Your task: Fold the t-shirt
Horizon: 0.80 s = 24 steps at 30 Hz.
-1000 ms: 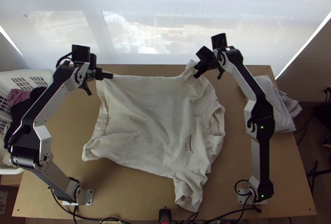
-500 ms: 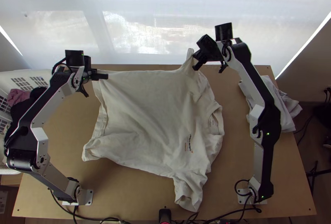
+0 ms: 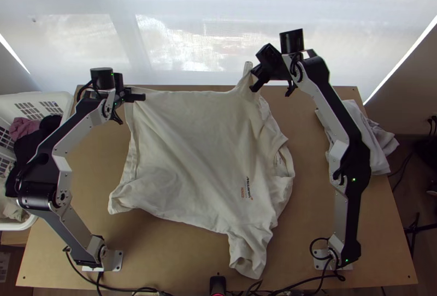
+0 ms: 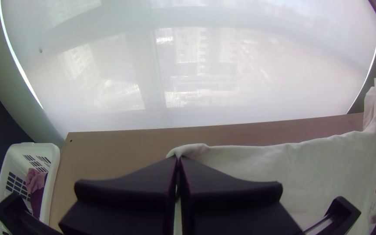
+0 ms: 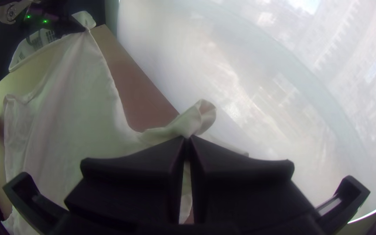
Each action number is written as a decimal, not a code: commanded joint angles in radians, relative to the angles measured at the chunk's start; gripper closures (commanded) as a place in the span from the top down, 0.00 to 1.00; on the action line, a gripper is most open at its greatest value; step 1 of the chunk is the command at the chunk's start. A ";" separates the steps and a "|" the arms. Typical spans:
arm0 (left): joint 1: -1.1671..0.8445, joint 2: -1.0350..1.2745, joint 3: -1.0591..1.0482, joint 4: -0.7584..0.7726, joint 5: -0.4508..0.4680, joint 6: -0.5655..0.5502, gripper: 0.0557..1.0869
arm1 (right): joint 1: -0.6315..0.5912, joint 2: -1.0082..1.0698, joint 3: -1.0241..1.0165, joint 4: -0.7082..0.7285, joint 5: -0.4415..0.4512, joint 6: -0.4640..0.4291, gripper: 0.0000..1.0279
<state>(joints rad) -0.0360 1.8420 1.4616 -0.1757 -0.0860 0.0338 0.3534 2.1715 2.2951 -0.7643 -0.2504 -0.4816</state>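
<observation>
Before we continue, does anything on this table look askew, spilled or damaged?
Nothing looks spilled or damaged. The t-shirt lies askew: its near hem corner juts out, rumpled, while the left gripper and right gripper hold its far side taut. At right, the white cloth pile looks untidy.

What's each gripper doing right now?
Left gripper: closed, holding the t-shirt's hem corner.
Right gripper: closed, holding the shirt near a sleeve.
</observation>
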 commanded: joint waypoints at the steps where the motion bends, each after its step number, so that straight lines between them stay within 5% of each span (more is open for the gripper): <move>1: -0.001 0.069 0.016 0.101 0.014 -0.002 0.03 | 0.024 0.039 -0.008 0.013 0.023 0.006 0.03; 24: 0.096 0.246 0.132 0.183 0.068 0.021 0.03 | 0.052 0.122 0.007 0.212 0.120 -0.012 0.03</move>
<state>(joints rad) 0.0513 2.0502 1.5585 -0.0082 -0.0254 0.0639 0.4049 2.2841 2.3203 -0.5838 -0.1520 -0.4889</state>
